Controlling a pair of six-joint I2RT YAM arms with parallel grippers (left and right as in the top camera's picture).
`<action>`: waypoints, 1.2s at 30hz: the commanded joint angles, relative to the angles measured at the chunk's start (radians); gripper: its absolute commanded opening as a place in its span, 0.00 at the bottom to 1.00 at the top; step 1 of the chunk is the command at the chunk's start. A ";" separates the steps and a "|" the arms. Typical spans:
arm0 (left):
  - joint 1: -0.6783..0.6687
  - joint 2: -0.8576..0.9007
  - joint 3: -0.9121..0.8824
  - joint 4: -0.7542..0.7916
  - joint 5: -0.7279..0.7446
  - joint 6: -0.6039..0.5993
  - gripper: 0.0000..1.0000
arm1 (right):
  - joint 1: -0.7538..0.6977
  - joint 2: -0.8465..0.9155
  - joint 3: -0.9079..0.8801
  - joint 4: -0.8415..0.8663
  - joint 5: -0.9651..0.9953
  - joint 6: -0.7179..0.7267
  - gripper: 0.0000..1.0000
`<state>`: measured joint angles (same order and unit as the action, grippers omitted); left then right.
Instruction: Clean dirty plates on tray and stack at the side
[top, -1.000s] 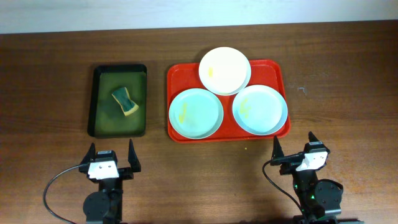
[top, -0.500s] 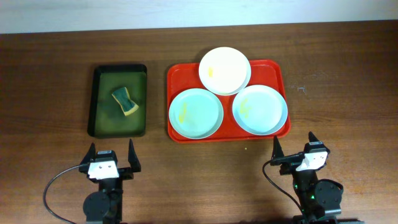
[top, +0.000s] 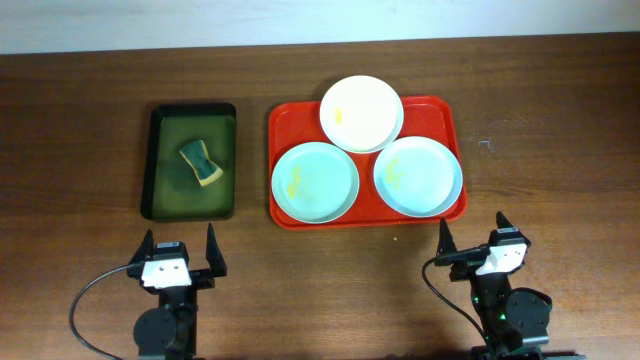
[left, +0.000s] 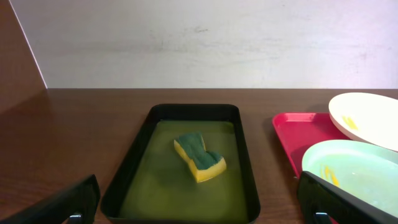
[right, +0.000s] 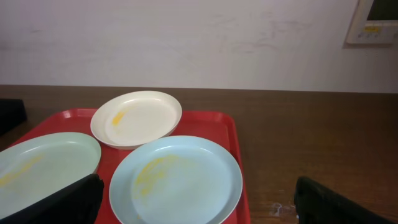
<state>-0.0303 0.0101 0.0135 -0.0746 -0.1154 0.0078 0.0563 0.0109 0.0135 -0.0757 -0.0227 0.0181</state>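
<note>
Brown wooden worktop (top: 560, 130). At the near edge, left hand (top: 180, 246) and right hand (top: 472, 232), fingers of both spread wide, holding nothing, well apart from the trays. Beyond them, right of centre, red tray (top: 290, 118) carries all three plates. Left mint-blue plate (top: 315, 182) and right mint-blue plate (top: 418, 176) lie side by side on its near half, each with a yellowish smear. Cream plate (top: 361, 113) sits farther back between them, overhanging the far rim, its near edge meeting both blue rims; it has a small yellow smear. Left of the red tray and apart from it, dark tray (top: 160, 195) with a greenish floor has a yellow-and-green sponge (top: 201, 162) lying in it.
</note>
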 joint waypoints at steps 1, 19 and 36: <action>0.007 -0.003 -0.005 -0.001 0.006 0.016 0.99 | 0.008 -0.007 -0.008 -0.003 0.006 -0.003 0.98; 0.007 -0.003 -0.005 -0.001 0.006 0.016 0.99 | 0.008 -0.007 -0.008 -0.003 0.006 -0.003 0.98; 0.007 -0.003 -0.004 0.004 0.242 -0.001 0.99 | 0.008 -0.006 -0.008 -0.003 0.006 -0.003 0.98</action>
<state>-0.0299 0.0101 0.0135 -0.0742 -0.0822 0.0071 0.0563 0.0109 0.0135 -0.0757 -0.0227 0.0181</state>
